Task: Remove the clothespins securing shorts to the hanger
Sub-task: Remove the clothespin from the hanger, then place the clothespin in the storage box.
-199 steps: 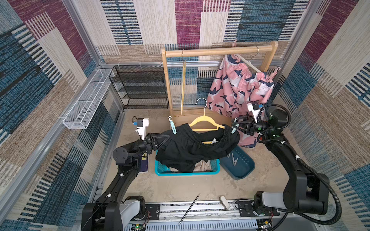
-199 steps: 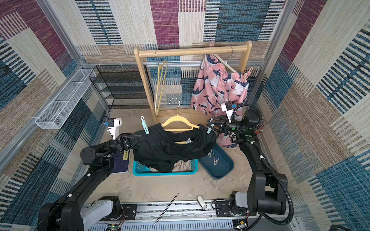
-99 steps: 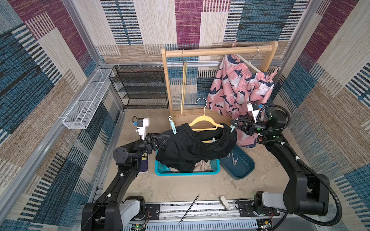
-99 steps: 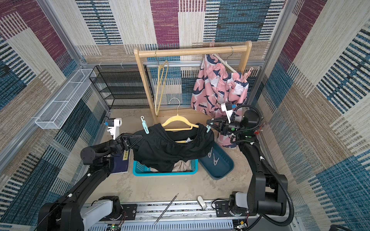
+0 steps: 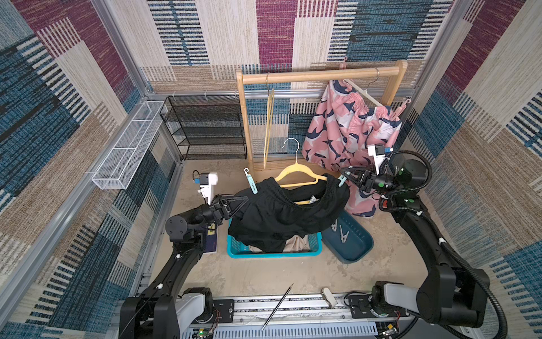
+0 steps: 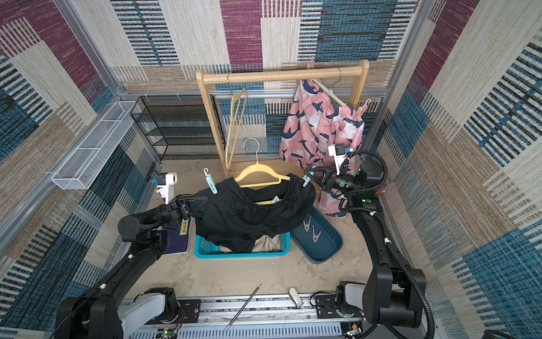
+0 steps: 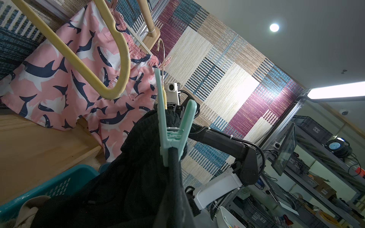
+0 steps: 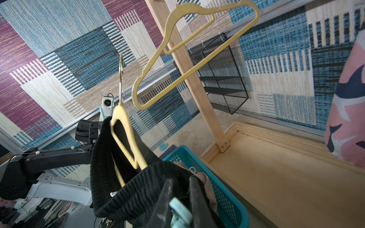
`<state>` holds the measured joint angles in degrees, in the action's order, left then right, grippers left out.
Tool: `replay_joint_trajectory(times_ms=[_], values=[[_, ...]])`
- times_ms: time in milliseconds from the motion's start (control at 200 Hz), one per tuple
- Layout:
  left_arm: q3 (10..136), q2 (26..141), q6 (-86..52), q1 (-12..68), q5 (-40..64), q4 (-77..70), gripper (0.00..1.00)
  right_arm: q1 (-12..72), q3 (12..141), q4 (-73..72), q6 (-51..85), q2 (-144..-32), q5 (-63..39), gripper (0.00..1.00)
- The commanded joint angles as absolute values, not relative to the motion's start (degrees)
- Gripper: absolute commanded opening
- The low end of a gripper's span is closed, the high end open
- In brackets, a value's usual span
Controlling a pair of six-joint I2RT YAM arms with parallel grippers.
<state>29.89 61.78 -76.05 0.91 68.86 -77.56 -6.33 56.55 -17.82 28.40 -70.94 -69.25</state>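
Right end effector [image 8: 181, 180] clamped on mint-teal plastic clothespin [image 8: 180, 212] at end of yellow plastic hanger [image 5: 296, 170]. Peg likely light, stiff, springy: squeeze tails. Left end effector [image 5: 245, 201] closed on limp black fabric shorts [image 5: 278, 220].

No text can be read anywhere. A yellow label [image 6: 184, 227] on a dark blue book [image 6: 177, 242] on the floor carries dark characters too small to make out. A small white tag [image 6: 275, 200] inside the waistband of the black shorts [image 6: 249, 223] is also illegible.
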Motion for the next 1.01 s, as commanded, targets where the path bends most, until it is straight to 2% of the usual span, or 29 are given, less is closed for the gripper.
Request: replay_joint_trajectory(times_ms=[0, 115, 330, 481, 736, 1002], values=[[30.28, 61.57, -76.12, 1.15, 70.15, -80.67, 0.0, -6.2, 59.32, -12.03, 28.47, -69.84, -63.16, 0.0], [30.23, 61.55, -76.11, 1.28, 70.29, -80.67, 0.0, -6.33, 62.65, -5.07, 26.83, -69.31, -57.85, 0.0], [30.32, 61.29, -76.46, 1.54, 70.54, -80.68, 0.0, -6.68, 64.63, -0.06, 26.9, -70.13, -54.96, 0.0], [30.32, 61.01, -76.73, 1.54, 70.72, -80.64, 0.0, -6.68, 64.1, 10.8, 20.42, -69.46, -42.97, 0.0], [32.0, 62.99, -76.24, 1.45, 69.81, -79.71, 0.0, -3.99, 52.56, 19.15, 15.18, -66.23, -25.76, 0.0], [34.27, 65.57, -75.67, 1.23, 71.17, -79.18, 0.0, -3.3, 33.56, 9.64, 22.74, -63.87, -24.86, 0.0]])
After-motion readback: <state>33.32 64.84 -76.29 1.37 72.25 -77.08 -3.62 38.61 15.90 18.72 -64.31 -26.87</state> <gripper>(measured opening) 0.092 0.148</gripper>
